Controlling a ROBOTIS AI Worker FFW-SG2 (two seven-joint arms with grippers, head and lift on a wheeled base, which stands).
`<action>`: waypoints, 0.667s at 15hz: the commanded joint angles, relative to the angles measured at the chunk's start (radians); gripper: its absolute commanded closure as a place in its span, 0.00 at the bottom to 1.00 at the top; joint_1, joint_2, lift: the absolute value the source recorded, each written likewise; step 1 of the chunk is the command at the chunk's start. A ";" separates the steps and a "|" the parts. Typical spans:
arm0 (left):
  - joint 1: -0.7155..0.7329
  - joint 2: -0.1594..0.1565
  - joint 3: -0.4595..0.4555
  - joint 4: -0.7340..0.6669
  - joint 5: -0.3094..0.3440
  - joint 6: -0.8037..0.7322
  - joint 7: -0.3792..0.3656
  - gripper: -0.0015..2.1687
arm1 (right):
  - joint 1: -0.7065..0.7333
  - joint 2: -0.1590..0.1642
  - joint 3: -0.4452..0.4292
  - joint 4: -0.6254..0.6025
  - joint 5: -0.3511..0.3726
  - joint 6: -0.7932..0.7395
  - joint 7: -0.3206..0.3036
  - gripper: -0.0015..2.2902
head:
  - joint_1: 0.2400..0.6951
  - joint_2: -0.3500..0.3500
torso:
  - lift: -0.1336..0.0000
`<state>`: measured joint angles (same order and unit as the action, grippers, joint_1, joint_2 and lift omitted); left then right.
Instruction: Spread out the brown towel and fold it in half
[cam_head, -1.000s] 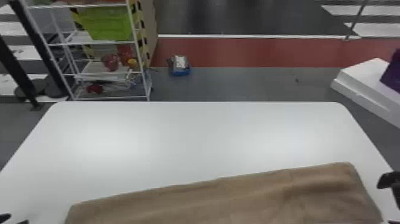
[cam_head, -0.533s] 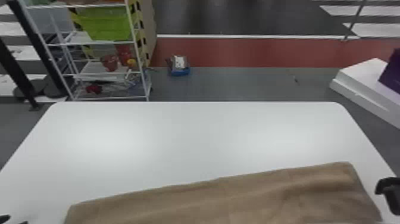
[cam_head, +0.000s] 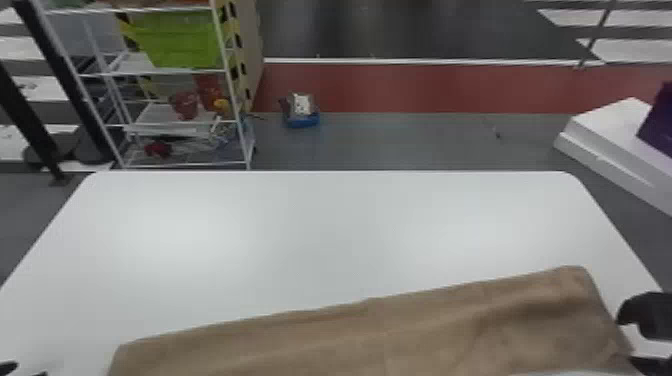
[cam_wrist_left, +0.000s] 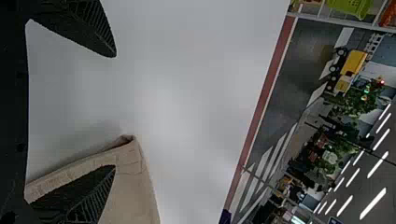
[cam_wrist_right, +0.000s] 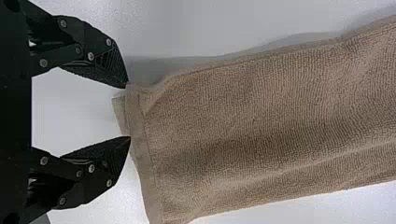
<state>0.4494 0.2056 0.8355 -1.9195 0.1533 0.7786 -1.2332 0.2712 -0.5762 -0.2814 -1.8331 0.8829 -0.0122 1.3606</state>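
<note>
Head view first: the brown terry-cloth towel (cam_head: 380, 340) runs along the bottom of the frame, middle to lower right, on a smooth white round-cornered table (cam_head: 325, 225). Its near part gets chopped off by the bottom edge, so I can't tell you its full shape. There's a pale curved sliver down there too, no clue what it is. The left gripper (cam_head: 26, 371) is just dark tips in the lower left corner, and the right gripper (cam_head: 621, 337) pokes in at the lower right, mostly cut off, right by the towel's end. Upper left there's a white wire shelf rack (cam_head: 232, 95) with a lime green bin (cam_head: 180, 40), plus some reddish bits I can't make out.

Left wrist view: the left gripper (cam_wrist_left: 114, 112) is spread wide and holding nothing, ribbed black fingers (cam_wrist_left: 100, 32). One finger hides part of the towel near a folded-looking corner. Can't tell if they touch.

Right wrist view: the right gripper (cam_wrist_right: 127, 112) is parted too, tapered tips at the towel's flat hemmed end, nothing clamped. Contact's hard to judge. The cloth is fuzzy and ribbed, with soft wrinkles and a shadow along one side.
</note>
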 joint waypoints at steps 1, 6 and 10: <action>0.000 0.000 -0.001 -0.001 0.000 0.000 0.000 0.01 | -0.001 -0.001 0.015 0.000 0.004 0.011 0.006 0.26 | 1.00 0.52 | 0.07; 0.000 0.000 -0.001 0.001 0.000 -0.003 0.000 0.01 | -0.024 -0.005 0.059 0.011 0.005 0.076 0.006 0.26 | 1.00 0.54 | 0.07; 0.000 0.000 0.002 0.007 -0.001 -0.015 -0.002 0.01 | -0.044 -0.010 0.073 0.014 -0.004 0.110 0.006 0.34 | 1.00 0.55 | 0.07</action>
<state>0.4494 0.2055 0.8363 -1.9149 0.1531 0.7719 -1.2337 0.2326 -0.5834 -0.2097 -1.8195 0.8852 0.0912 1.3606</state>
